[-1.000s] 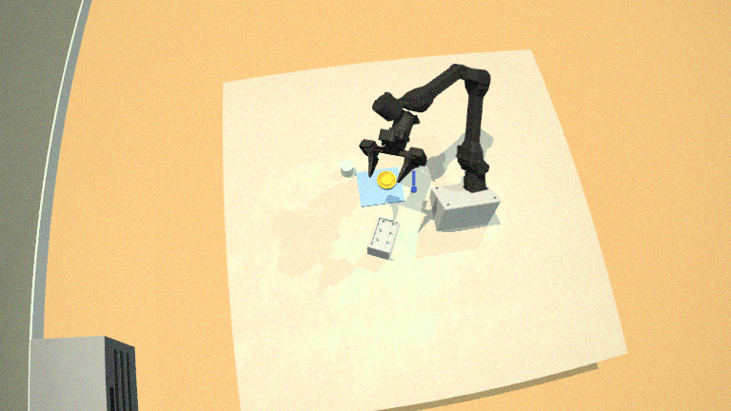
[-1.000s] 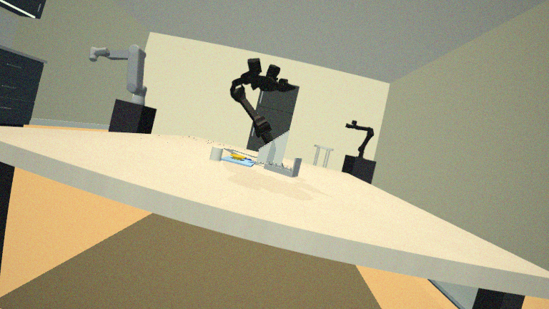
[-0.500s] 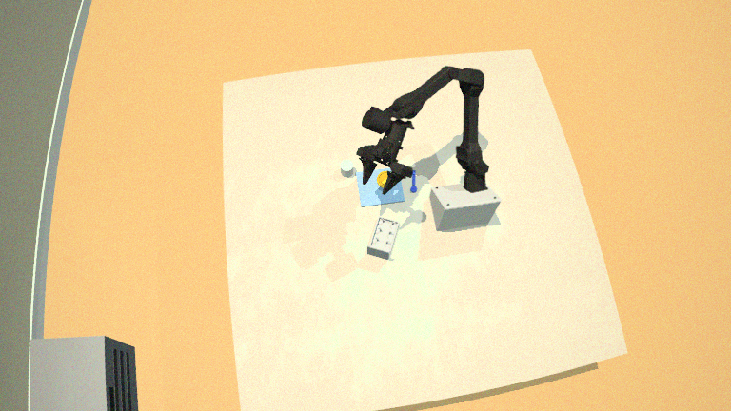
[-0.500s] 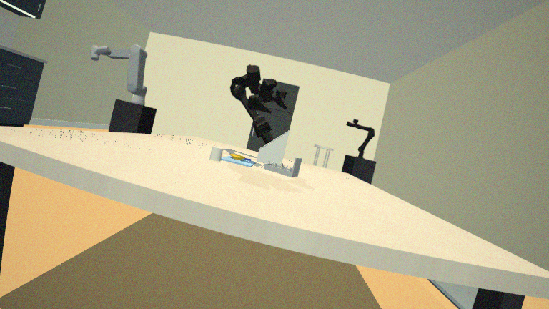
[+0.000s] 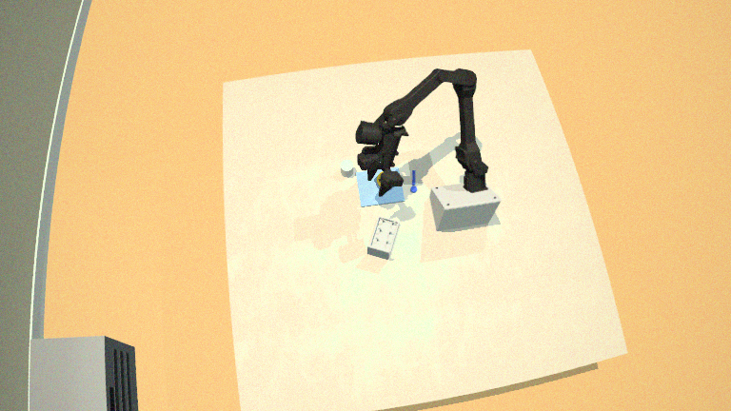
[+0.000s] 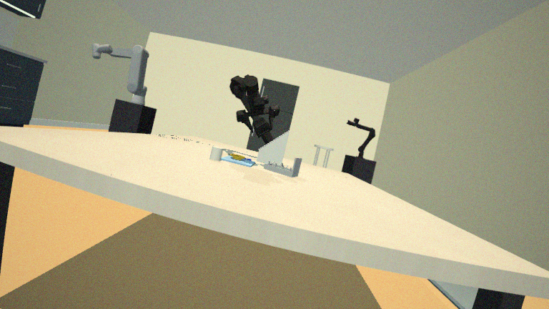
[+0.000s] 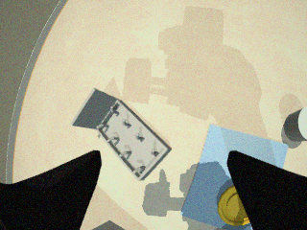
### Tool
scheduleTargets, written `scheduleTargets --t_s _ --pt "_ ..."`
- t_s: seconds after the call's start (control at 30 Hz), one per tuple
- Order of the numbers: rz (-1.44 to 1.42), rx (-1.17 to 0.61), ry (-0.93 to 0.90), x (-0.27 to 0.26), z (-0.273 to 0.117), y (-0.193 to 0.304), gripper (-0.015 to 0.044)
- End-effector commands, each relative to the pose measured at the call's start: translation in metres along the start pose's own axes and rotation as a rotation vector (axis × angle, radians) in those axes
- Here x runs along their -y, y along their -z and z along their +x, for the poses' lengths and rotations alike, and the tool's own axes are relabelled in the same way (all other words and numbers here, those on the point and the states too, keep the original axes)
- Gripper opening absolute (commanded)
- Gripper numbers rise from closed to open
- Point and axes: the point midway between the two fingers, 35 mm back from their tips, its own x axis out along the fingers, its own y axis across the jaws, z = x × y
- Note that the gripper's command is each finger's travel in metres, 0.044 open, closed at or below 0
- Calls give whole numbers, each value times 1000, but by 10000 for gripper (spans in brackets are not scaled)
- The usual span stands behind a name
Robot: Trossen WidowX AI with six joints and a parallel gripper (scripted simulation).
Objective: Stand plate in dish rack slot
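The yellow round plate (image 5: 379,179) (image 6: 238,157) (image 7: 232,206) lies flat on a light blue mat (image 5: 368,200) (image 6: 241,163) (image 7: 216,144). In the wrist view the right finger hides part of it. My gripper (image 5: 376,185) (image 7: 166,159) is open and empty, pointing down above the mat and plate, touching neither. The grey dish rack (image 5: 378,252) (image 6: 297,167) (image 7: 96,109) stands on the table beside the mat, with short pegs in rows and a taller wall at one end. No plate stands in it.
A white cup (image 5: 347,168) (image 6: 215,154) (image 7: 294,126) stands by the mat's far corner from the arm base. A blue spoon-like thing (image 5: 413,188) lies between the mat and the arm's pale base box (image 5: 464,213). The arm's shadow falls across the mat.
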Motion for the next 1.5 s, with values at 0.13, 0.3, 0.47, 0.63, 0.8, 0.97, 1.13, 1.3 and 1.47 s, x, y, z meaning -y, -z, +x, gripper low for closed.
scheduleTargets --t_s 0.13,0.3,0.47,0.63,0.8,0.97,1.13,1.3,1.47 --pt "98 -178 184 37 17 33 400" --pt "143 -277 305 59 21 54 400" --pt "175 -369 429 80 20 75 400" --pt "181 -393 464 85 20 81 400" --pt "182 -393 463 86 22 82 400" --pt "182 -392 463 89 29 85 400" --pt "182 -392 462 92 35 88 400" --pt "182 -392 462 96 42 91 400" --pt "182 -392 463 99 48 95 400"
